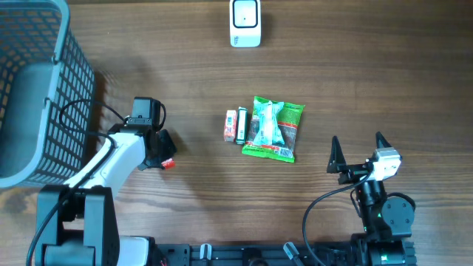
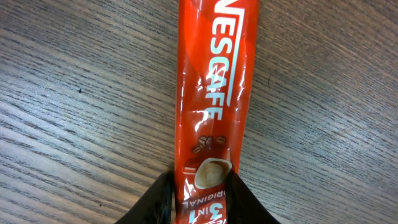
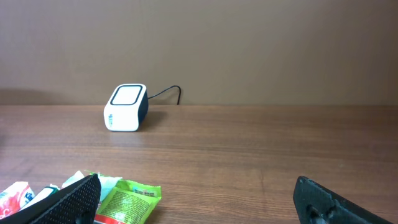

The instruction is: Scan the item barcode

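Nescafé sachet (image 2: pixel 214 93) fills our left wrist view, lower end clamped in the left gripper (image 2: pixel 202 198), left of centre overhead; we judge it light, slick and floppy, best pinched near one end. Lower right, the right gripper (image 1: pixel 358 154) gapes empty.

One scanner (image 1: pixel 245 22), one basket (image 1: pixel 74 81), one green snack bag (image 1: pixel 273 129), two small packets (image 1: pixel 230 125), one Nescafe stick (image 2: pixel 214 93).
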Controlling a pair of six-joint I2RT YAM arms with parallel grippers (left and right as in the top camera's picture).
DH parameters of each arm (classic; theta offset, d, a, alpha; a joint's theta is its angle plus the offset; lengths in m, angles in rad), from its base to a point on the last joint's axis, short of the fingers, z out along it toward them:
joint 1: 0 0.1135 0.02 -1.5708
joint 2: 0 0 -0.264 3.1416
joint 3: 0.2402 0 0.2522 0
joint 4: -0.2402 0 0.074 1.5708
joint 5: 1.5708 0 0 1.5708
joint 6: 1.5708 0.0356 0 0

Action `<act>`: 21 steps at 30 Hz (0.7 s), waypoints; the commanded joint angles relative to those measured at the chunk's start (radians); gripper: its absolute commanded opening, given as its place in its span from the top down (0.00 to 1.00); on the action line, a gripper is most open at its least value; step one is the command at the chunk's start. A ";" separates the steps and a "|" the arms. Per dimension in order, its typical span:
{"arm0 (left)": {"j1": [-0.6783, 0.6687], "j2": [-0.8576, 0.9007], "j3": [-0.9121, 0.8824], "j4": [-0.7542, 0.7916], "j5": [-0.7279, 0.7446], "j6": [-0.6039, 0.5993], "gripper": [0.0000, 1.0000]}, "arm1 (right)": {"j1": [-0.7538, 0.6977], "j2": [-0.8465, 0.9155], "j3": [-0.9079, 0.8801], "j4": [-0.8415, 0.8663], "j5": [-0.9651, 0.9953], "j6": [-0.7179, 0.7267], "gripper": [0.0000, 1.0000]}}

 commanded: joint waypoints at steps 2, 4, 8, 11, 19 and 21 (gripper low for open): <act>0.003 0.061 -0.009 0.001 -0.032 -0.012 0.81 | -0.005 -0.002 -0.001 0.003 -0.013 -0.011 0.00; 0.003 0.081 -0.009 0.009 -0.027 -0.012 0.85 | -0.005 -0.003 -0.001 0.003 -0.013 -0.012 0.00; 0.003 0.090 -0.007 0.015 -0.017 0.019 0.96 | -0.005 -0.002 -0.001 0.003 -0.013 -0.012 0.00; 0.002 0.016 0.041 -0.036 -0.090 0.071 0.96 | -0.005 -0.002 -0.001 0.003 -0.013 -0.012 0.00; -0.126 -0.087 0.179 -0.130 -0.468 0.071 0.96 | -0.005 -0.002 -0.001 0.003 -0.013 -0.012 0.00; -0.172 -0.085 0.182 -0.129 -0.479 0.086 0.96 | -0.005 -0.002 -0.001 0.003 -0.012 -0.011 0.00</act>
